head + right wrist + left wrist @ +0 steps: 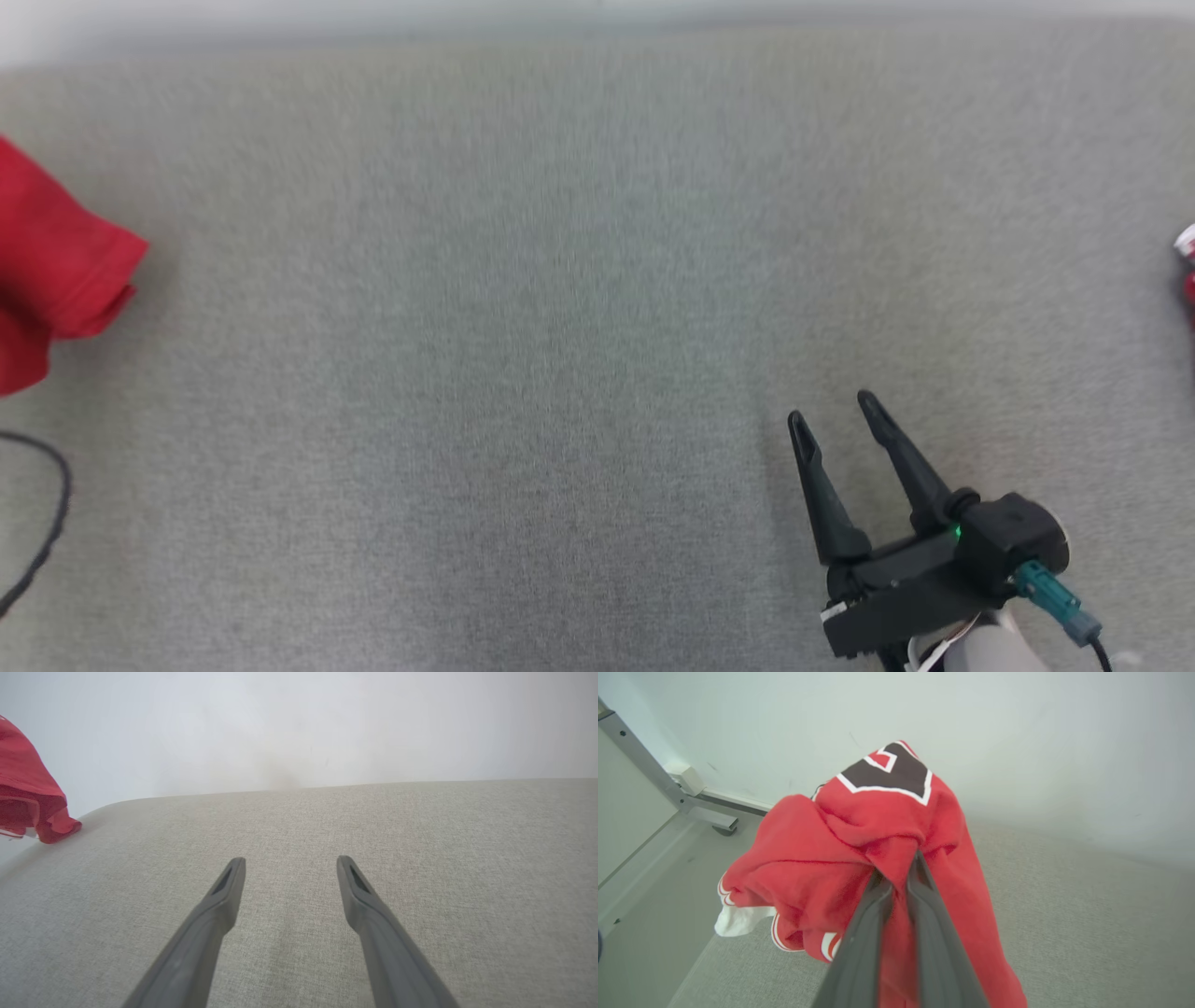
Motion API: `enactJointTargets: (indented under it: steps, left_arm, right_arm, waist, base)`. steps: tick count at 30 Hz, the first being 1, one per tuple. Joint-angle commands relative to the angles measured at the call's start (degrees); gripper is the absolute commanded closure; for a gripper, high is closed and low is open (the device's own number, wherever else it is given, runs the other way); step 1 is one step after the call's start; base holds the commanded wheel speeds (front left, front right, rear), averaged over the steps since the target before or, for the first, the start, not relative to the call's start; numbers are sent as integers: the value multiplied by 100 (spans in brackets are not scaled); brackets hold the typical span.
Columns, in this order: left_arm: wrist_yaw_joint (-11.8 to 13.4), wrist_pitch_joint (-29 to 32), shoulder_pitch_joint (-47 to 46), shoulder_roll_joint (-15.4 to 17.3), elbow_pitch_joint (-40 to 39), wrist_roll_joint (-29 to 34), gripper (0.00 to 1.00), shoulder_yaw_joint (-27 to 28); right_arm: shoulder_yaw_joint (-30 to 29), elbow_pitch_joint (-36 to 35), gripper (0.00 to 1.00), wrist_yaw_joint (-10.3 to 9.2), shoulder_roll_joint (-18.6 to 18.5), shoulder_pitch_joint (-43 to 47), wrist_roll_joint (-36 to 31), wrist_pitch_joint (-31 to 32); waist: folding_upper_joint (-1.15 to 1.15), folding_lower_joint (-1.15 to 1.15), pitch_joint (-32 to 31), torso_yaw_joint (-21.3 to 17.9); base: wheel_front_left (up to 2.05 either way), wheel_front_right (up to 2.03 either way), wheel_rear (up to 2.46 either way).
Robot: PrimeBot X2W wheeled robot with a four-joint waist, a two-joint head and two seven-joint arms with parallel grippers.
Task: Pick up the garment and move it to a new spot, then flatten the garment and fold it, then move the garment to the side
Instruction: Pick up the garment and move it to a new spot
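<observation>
The garment [859, 844] is red with white trim and a dark, white-edged patch. In the left wrist view it hangs bunched, lifted off the grey cloth surface, with my left gripper [899, 868] shut on a fold of it. A red sleeve of the garment [56, 271] reaches into the head view at the left edge. The garment [28, 793] also hangs at the left edge of the right wrist view. My right gripper [831, 415] stands open at the lower right over bare cloth, holding nothing, and its fingers [224, 891] are spread wide.
The grey fabric surface [579, 355] spans the head view. A black cable [51, 523] curls at the lower left. A small red and white object [1186, 266] peeks in at the right edge. A metal frame leg [654, 774] and pale wall stand behind the garment.
</observation>
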Motion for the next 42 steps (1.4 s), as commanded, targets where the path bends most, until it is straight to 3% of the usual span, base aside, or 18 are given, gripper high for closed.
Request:
enactJointTargets:
  steps: [1, 5, 10, 15, 24, 34, 42]
  left_arm:
    - [-59, 41, -123, -74, -157, -23, 100, -126]
    - [-198, 106, -214, -197, -360, -68, 100, -384]
    - [-237, 214, -324, -613, -854, -210, 100, -795]
    - [-286, 329, -37, -1063, -1300, -392, 100, -1161]
    - [-478, 331, 464, -1588, -1808, -478, 100, -2199]
    - [-286, -243, 1029, -1816, -1262, -266, 100, -2413]
    - [-21, -1202, 1585, -1745, -129, 489, 100, -2692]
  right_arm:
    - [-15, 24, 0, -14, 56, 135, 27, -3]
    - [-76, 71, 0, -14, 122, 270, 40, -3]
    - [-144, 99, 0, -14, 223, 464, 57, -3]
    - [-152, 148, 0, -14, 304, 644, 55, -2]
    - [-245, 117, 0, -14, 285, 783, -46, -3]
    - [-147, 106, 0, -14, 356, 695, 40, -2]
    - [-123, 78, 0, -14, 364, 708, 72, -3]
  waist:
    - [0, 1, -638, -74]
    - [0, 1, -942, -180]
    - [0, 1, -1355, -498]
    - [0, 1, -1657, -962]
    - [0, 1, -1723, -1826]
    - [0, 1, -1475, -2639]
    - [0, 1, -1323, -2775]
  base:
    - [0, 0, 0]
    - [0, 0, 0]
    - [0, 0, 0]
    - [0, 0, 0]
    - [0, 0, 0]
    - [0, 0, 0]
    - [0, 0, 0]
